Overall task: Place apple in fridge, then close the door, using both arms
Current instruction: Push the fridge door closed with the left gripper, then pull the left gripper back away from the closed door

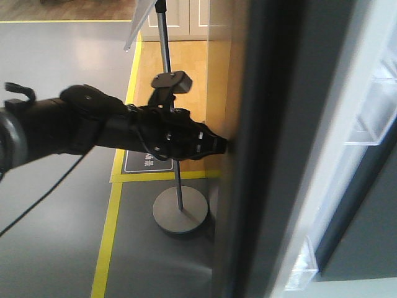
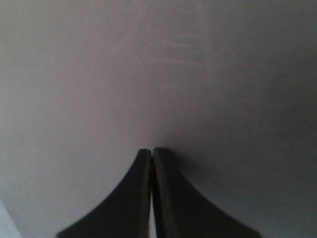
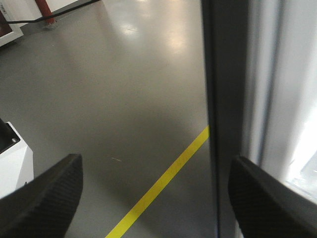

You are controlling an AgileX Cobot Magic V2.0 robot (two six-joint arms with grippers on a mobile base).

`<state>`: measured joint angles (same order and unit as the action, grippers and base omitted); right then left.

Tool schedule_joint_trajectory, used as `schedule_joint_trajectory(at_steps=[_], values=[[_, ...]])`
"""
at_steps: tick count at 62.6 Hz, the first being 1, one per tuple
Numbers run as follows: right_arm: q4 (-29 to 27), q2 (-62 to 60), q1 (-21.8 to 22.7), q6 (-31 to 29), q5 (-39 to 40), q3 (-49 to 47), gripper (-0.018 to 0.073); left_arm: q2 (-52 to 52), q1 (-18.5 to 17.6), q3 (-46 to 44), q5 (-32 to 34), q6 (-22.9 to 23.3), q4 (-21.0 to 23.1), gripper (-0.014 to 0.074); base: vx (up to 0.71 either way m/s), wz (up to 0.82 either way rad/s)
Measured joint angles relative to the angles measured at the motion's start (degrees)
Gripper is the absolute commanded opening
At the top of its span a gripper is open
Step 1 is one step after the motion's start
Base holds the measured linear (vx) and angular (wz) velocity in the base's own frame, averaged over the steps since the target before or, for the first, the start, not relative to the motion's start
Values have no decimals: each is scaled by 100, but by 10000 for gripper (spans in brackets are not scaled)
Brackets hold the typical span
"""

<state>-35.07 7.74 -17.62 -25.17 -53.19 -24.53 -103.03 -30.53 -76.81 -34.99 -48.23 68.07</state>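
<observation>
The black left gripper [image 1: 223, 146], pinched closed and empty, is touching the tall dark grey door [image 1: 279, 124] on its outer face, straight ahead; the right gripper [image 3: 156, 168] is hanging spread wide.

We see pale glare on the glossy floor [image 3: 124, 99] in the right wrist view; the door [image 1: 279, 155] looms blurred and dark in front; dim shadow pools around the left gripper [image 2: 151, 151].
</observation>
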Motion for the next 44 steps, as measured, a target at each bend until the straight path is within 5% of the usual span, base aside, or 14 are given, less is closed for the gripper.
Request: schedule_joint_trajectory(at_steps=[12,28,35,44], values=[[0,0,0,0,0,0,576,-245,-455,0,117,-261,553,-6,0,0],[0,0,0,0,0,0,576,-319,-599,0,60,-400,545,-6,0,0],[0,0,0,0,-2,0,576,-281,-599,0,82,-385,326,-6,0,0],[0,0,0,0,-2,0,576,-55,-599,0,219,20,-521,-6,0,0]])
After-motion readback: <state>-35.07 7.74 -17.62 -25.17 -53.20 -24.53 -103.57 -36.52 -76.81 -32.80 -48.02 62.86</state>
